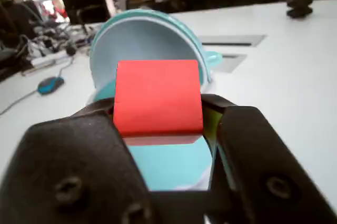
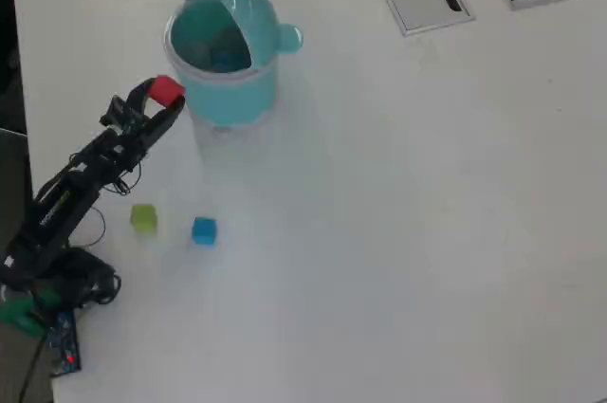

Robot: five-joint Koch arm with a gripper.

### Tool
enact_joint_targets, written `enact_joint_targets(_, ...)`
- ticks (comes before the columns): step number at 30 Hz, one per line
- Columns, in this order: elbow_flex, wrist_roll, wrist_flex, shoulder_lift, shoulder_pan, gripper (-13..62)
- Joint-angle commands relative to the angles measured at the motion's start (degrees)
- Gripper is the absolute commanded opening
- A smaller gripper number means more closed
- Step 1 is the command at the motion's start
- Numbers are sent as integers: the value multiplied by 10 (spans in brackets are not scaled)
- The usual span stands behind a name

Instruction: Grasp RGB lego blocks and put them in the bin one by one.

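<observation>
Your gripper [image 2: 163, 98] clamps the red block [image 2: 168, 90] just beside the open bin [image 2: 228, 90] near the table's [image 2: 427, 232] far-left corner, while the yellow-green block [image 2: 143, 218] and blue block [image 2: 203, 229] wait near its left edge.

From my overhead feed the bench [image 2: 427, 232] reads bright and evenly lit, almost washed out, with only a faint soft shadow beneath the bin [image 2: 223, 62]. There are no hard edges to that shadow, so the light looks diffuse. Colours are clear but the picture is a bit soft and grainy. My wrist view is harsher: the windows at the far top blow out to white, and the background room is dim and blurred. The gripper [image 1: 158, 129] sits too close to the lens and is out of focus, dark with little detail. The red block [image 1: 157, 97] is vivid, its edges slightly soft.
</observation>
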Motion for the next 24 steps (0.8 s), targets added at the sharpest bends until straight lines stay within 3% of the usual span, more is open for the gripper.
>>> enact_joint_targets(1, -85, -1, 4, 6, -16, 100)
enact_joint_targets(15, -171, -28, 9, -82, -70, 99)
enact_joint_targets(24, -310, -58, -20, -227, -100, 69)
